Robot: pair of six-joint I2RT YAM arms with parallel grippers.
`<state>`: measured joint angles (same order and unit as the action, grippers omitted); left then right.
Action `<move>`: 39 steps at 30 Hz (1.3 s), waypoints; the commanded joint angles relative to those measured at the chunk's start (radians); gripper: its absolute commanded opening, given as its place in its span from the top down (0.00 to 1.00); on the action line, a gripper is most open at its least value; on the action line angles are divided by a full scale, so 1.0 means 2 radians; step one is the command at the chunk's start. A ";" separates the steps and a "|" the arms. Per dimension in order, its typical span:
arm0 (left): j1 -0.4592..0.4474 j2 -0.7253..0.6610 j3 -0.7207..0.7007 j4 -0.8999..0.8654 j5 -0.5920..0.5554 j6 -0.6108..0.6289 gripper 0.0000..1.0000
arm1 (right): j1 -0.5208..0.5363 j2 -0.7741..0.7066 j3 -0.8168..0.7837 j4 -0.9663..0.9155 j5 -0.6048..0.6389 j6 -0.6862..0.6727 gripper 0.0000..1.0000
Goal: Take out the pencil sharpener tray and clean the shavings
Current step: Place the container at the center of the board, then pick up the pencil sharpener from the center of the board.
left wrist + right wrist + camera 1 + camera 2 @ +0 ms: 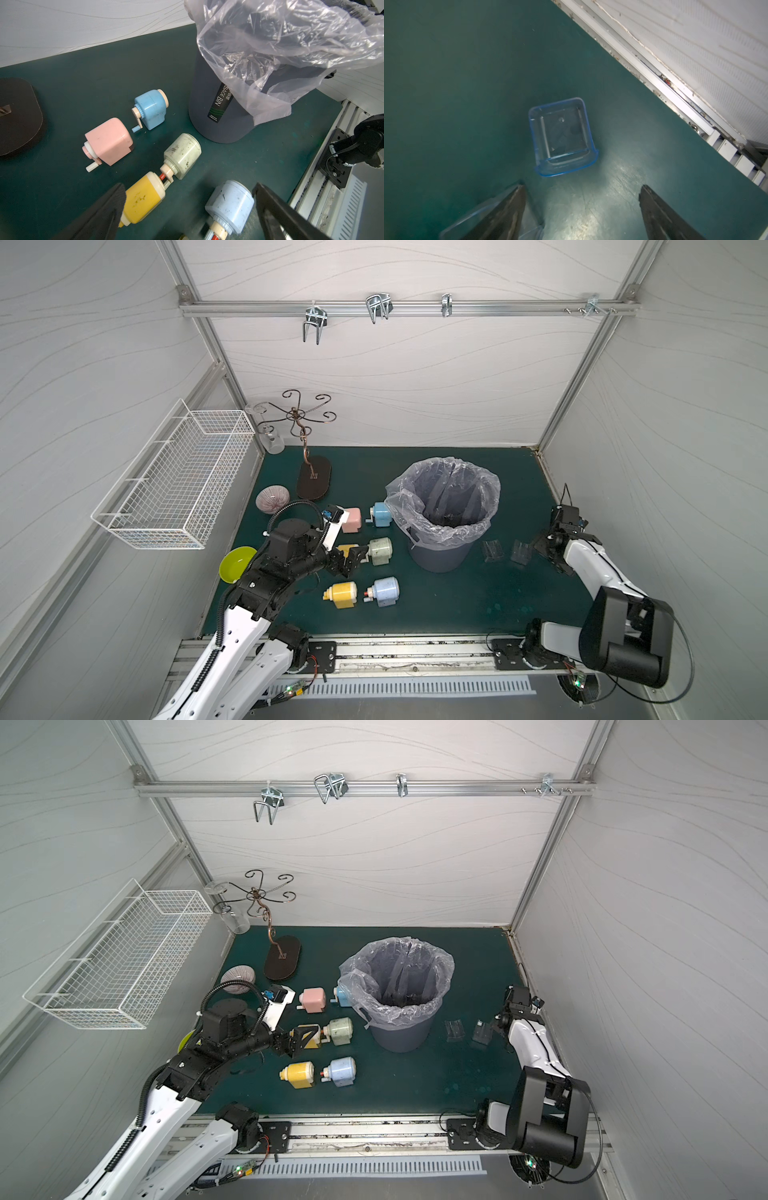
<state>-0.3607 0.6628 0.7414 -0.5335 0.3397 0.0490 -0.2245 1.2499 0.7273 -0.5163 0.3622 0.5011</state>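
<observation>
Working remotely, I am holding my right gripper (582, 187) wide open and empty above the green mat (446, 83), right of the plastic-lined bin (436, 560). A clear, blue-tinted, box-shaped sharpener tray (562, 137) is lying there open side up, its long axis and flared lip pointing at that gripper. My left gripper (189, 187) is hovering wide open beside a yellow sharpener (141, 199).

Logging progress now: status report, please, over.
Left gripper: jaws open, over yellow sharpener. Right gripper: jaws open, by two clear trays on mat. Nothing blocks them.
</observation>
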 commanded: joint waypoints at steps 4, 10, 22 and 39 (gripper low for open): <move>0.002 0.012 0.025 -0.017 -0.043 -0.033 0.00 | -0.020 -0.023 0.053 -0.080 -0.057 -0.006 0.07; 0.002 0.074 0.074 -0.085 -0.045 0.025 0.00 | -0.013 -0.062 0.074 -0.093 -0.127 -0.011 0.10; 0.002 0.175 0.178 -0.248 -0.025 0.253 0.22 | 0.122 -0.138 0.129 -0.115 -0.121 -0.078 0.12; 0.040 0.449 0.400 -0.316 -0.089 0.516 0.12 | 0.340 -0.252 0.173 -0.127 0.015 -0.214 0.09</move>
<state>-0.2958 1.4895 1.4540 -1.1442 0.1913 0.9588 0.3923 0.7921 1.0355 -0.7467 0.2699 0.1841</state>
